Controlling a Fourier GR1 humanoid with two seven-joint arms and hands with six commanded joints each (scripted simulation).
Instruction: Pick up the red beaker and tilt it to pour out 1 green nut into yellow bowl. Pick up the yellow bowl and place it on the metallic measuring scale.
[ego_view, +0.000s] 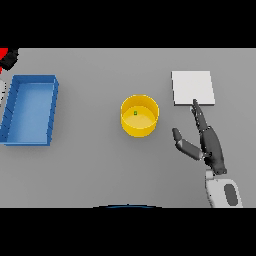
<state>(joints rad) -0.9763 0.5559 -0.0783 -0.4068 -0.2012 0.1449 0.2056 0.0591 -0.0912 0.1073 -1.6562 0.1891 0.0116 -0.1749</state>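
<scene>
- Bowl (139, 115): yellow, upright at the centre of the grey tabletop (100, 170); nothing touches it.
- Nut (135, 113): small, green, lying inside the bowl, slightly left of its centre.
- Scale (193, 88): flat pale square plate, right of the bowl and farther back, apart from it.
- Right hand (209, 145): right of the bowl, palm clear of it. Fingers (199, 114) straight and extended, tips reaching the scale's near edge; thumb spread toward the bowl. It holds nothing.
- Bin (30, 109): blue, rectangular, at the left side of the tabletop, well apart from the bowl.
- Left hand (10, 59): dark, at the upper left edge, touching a red object (3, 52). Finger state: cannot tell. The object is cut off by the edge.
</scene>
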